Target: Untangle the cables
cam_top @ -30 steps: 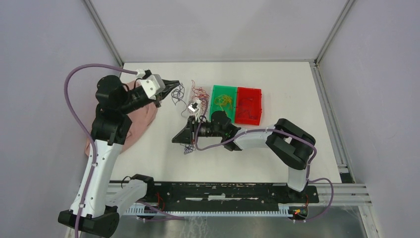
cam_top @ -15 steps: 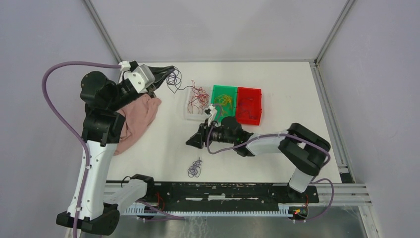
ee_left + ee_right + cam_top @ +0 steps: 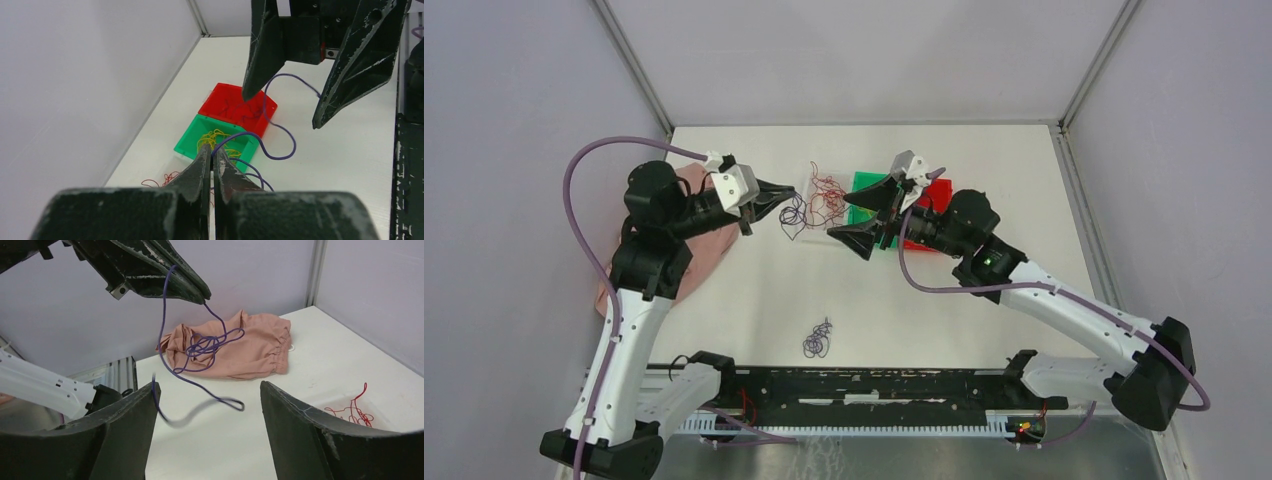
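Left fingers (image 3: 212,167) pinch a purple cable (image 3: 207,346); right fingers (image 3: 295,430) spread wide.

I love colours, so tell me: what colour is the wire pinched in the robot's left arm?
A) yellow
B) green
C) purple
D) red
C: the left end effector is shut on a purple cable that dangles in loops from its tips.

Left arm (image 3: 629,320) stands tall off its base, elbow bent, wrist pointing right, and the left gripper (image 3: 786,197) is pinched tight on a purple cable (image 3: 204,346). Right arm (image 3: 1064,305) stretches out long toward it. The right gripper (image 3: 838,217) has its jaws spread wide with nothing clamped, facing the left one's tips.
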